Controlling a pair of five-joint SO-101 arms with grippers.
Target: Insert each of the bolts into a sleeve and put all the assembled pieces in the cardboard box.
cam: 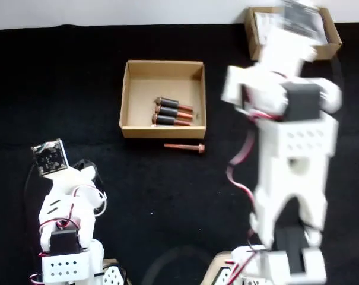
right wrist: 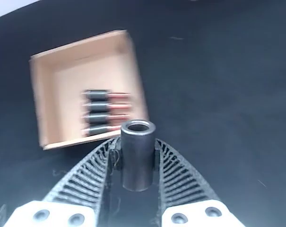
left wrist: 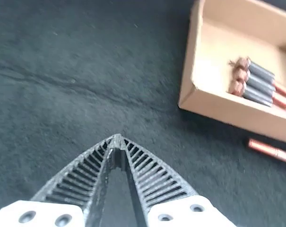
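Right wrist view shows the right gripper [right wrist: 136,142] pinching a dark sleeve [right wrist: 137,156] across its round wall, open bore facing the camera; beyond it the cardboard box [right wrist: 72,78] holds a row of assembled pieces [right wrist: 105,112] lying side by side; in the high view one loose copper-coloured bolt [cam: 184,146] lies on the black cloth [cam: 167,208] just outside the box's near wall, touching nothing; the left gripper [left wrist: 117,139] hangs over bare cloth, jaws pressed together on nothing. Both parts look like rigid metal, small yet dense, smooth and likely to roll or slip; the bolt is best taken across mid-shank, leaving its tip free to enter the bore; the sleeve's mid-body grip seems sound.
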